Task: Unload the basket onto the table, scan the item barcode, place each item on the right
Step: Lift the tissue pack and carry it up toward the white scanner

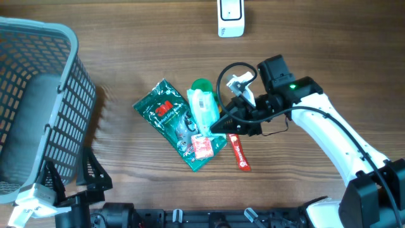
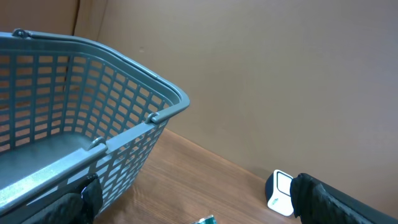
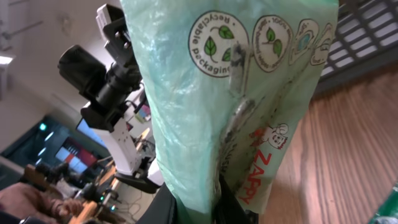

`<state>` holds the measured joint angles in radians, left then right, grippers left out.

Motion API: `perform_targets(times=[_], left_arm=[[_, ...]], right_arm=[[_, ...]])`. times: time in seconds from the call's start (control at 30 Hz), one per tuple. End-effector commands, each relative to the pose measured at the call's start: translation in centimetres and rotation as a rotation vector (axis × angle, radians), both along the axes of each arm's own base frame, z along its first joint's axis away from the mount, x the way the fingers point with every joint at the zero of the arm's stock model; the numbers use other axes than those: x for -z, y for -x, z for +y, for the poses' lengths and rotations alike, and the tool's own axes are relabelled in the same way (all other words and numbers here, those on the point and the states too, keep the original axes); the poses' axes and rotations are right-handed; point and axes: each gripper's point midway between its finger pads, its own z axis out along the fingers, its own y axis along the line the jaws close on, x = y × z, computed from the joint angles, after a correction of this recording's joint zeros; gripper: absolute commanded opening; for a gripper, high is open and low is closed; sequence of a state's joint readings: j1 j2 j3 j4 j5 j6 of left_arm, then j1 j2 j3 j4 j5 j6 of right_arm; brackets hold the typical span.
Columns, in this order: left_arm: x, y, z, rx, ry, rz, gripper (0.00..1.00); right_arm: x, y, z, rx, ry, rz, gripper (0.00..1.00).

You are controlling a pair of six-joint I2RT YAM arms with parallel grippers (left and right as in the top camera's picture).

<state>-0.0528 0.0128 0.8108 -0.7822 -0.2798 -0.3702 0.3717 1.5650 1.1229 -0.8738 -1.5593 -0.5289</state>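
Soft, even light covers the desk (image 1: 316, 38); the basket (image 1: 79, 107) throws a faint, smeared shadow beside it. The left wrist view is dimmer and warm. In the right wrist view the green packet (image 3: 249, 93) fills the frame (room behind it hazy, with bright patches at left).

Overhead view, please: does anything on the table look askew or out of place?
Nothing looks spilled or damaged. The pale green pouch, pinched by the right gripper, overlaps the dark green packet, and a red sachet lies askew beside them.
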Motion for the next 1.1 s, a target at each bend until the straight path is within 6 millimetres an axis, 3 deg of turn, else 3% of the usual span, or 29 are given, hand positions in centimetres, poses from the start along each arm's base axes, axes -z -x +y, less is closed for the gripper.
perform_targets(times=[0.0,0.13,0.23,0.5,1.07], left_arm=[[-0.1,0.2,0.1,-0.004,0.005,-0.009,1.0],[-0.1,0.2,0.1,-0.004,0.005,-0.009,1.0],[-0.1,0.2,0.1,-0.004,0.005,-0.009,1.0],[-0.1,0.2,0.1,-0.004,0.005,-0.009,1.0],[-0.1,0.2,0.1,-0.004,0.005,-0.009,1.0]], right_arm=[[-2.2,0.6,0.0,-0.028,-0.076,-0.024,0.05],[-3.5,1.3,-0.2,-0.03,-0.096,-0.077,0.05],[-5.5,2.6,-0.8,-0.032,-0.128,-0.161,0.05],[-8.5,5.5,-1.9,-0.036,-0.158,-0.24,0.04],[-8.6,5.6,-2.0,-0.034,-0.143,-0.218,0.04]])
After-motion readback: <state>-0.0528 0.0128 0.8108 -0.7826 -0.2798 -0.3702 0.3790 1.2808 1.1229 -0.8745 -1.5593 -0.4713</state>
